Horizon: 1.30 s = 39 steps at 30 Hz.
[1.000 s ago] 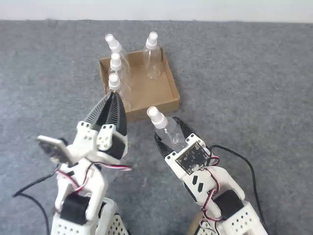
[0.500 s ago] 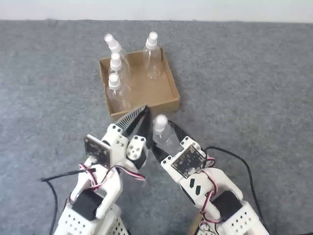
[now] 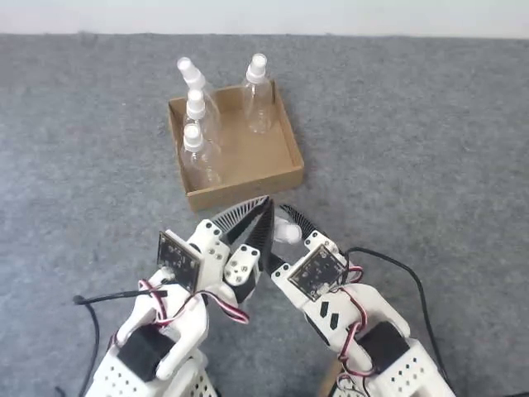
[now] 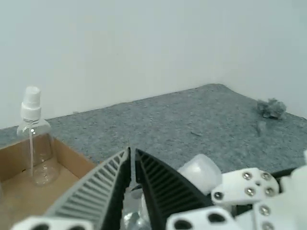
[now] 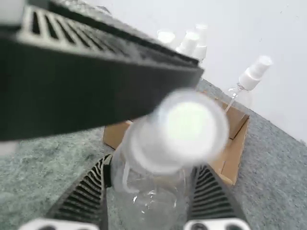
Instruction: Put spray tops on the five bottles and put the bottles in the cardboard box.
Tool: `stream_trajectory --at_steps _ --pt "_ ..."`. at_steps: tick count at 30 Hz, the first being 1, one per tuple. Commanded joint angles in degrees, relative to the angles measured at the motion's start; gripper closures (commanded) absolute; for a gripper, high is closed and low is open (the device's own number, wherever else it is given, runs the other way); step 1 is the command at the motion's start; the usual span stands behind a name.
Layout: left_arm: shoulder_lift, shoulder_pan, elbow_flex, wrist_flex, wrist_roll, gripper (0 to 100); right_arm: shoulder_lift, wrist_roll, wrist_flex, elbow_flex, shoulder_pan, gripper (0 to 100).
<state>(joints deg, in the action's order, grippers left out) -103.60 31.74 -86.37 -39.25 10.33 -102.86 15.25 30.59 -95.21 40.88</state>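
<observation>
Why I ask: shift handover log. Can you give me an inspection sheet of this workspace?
Surface: grey carpet, flat.
Job's things: front-left bottle, middle-left bottle and back-right bottle capped, upright in cardboard box; back-left bottle capped, inside or behind the box corner unclear; fifth bottle outside the box, spray top on it.
Clutter: fluff tuft on carpet.
Hands: right hand shut on fifth bottle; left hand shut, beside the spray top.
Cables: black cable on carpet by right arm; second cable by left arm.
Surroundings: pale wall.
</observation>
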Motion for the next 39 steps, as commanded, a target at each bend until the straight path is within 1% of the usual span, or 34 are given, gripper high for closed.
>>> stream_trajectory --at_steps 1,4,8,13,15,17,22,26,31,39 --pt "-0.9 -3.4 2.2 1.1 -0.4 99 -1.1 0.6 0.0 0.9 -3.7 96.5" --pt "-0.9 -6.6 2.9 2.6 -0.4 99 -1.1 0.6 0.0 0.9 -4.9 96.5" --pt "-0.9 -9.2 2.9 6.9 -0.4 99 -1.1 0.6 0.0 0.5 -5.1 96.5" --pt "-0.9 -9.6 3.0 12.4 -0.5 99 -1.1 0.6 -0.6 -1.1 -5.1 96.5" --pt "-1.0 -9.6 3.0 12.7 -0.7 99 -1.1 0.6 -0.6 -1.1 -5.1 96.5" --pt "-1.0 -9.6 3.0 11.7 -0.7 99 -1.1 0.5 -0.4 -1.1 -5.1 96.5" --pt "-1.0 -10.4 3.0 5.5 -0.4 99 -1.1 0.3 -0.1 -1.1 -5.1 96.5" --pt "-1.0 -15.1 3.9 1.9 0.1 99 -1.1 0.2 -0.1 -1.1 -5.1 96.5" --pt "-1.0 -20.8 5.1 -2.2 8.2 99 -1.1 0.2 -0.1 -1.1 -5.1 96.5" --pt "-1.0 -29.7 4.8 -2.7 9.0 99 -1.1 0.2 -0.1 -1.1 -5.1 96.5"
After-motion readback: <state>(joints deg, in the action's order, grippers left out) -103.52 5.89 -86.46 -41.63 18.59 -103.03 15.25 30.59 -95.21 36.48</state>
